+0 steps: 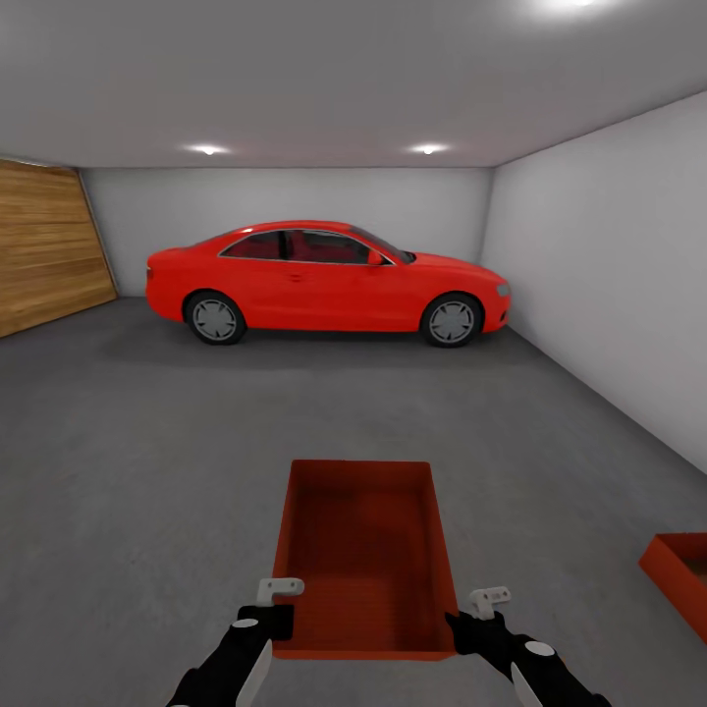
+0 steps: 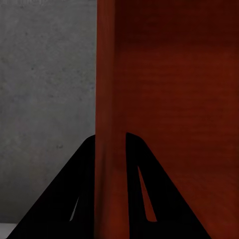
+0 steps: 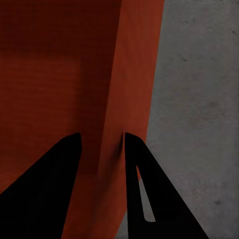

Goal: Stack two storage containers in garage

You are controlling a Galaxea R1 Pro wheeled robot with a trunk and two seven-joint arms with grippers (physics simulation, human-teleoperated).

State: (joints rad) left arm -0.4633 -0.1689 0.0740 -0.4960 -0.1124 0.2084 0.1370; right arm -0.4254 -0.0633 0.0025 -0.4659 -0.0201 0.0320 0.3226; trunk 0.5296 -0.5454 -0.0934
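Transport is nearing its end: the robot is standing in the bare grey-walled garage, facing a red coupe (image 1: 324, 280) and a wooden-slat door (image 1: 44, 245). Both arms are carrying one lidless orange-red rectangular storage container (image 1: 363, 555) above the dark grey speckled concrete floor (image 1: 147, 471). The left gripper (image 2: 110, 144) is pinching the container's left wall between its black fingers; the right gripper (image 3: 102, 144) is pinching the right wall likewise. The second identical container (image 1: 680, 574) is sitting on the floor to the right, so stacking is judged the remaining step
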